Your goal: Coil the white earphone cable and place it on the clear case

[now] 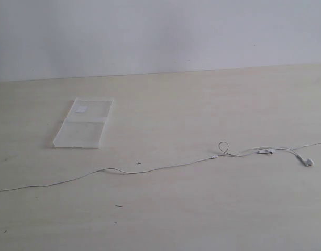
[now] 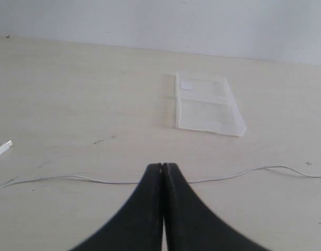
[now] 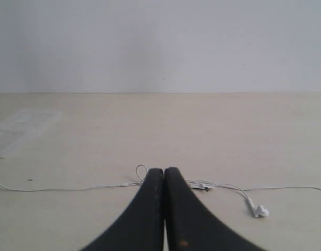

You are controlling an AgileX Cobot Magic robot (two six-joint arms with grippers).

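Pale wood-grain counter (image 1: 202, 214) runs back to a plain white wall (image 1: 150, 31) in the exterior view. The clear case (image 1: 84, 124) lies flat on the left part of it, with a seam across its middle. The white earphone cable (image 1: 165, 167) lies uncoiled on the counter, nearer the camera than the case and apart from it. It stretches from the left edge to the right, where it makes a small loop (image 1: 223, 147), passes a remote (image 1: 264, 151) and ends in an earbud (image 1: 307, 162).

In the left wrist view, the left end effector (image 2: 163, 166) has its two black fingers pressed together, holding nothing. The cable crosses just behind the tips. The case lies beyond, with a whitish label (image 2: 187, 86) near its far end. A small white plug (image 2: 2, 149) rests on the counter well away from it.

In the right wrist view, the right end effector (image 3: 164, 170) is likewise closed and empty, with the loop and remote just past its tips.
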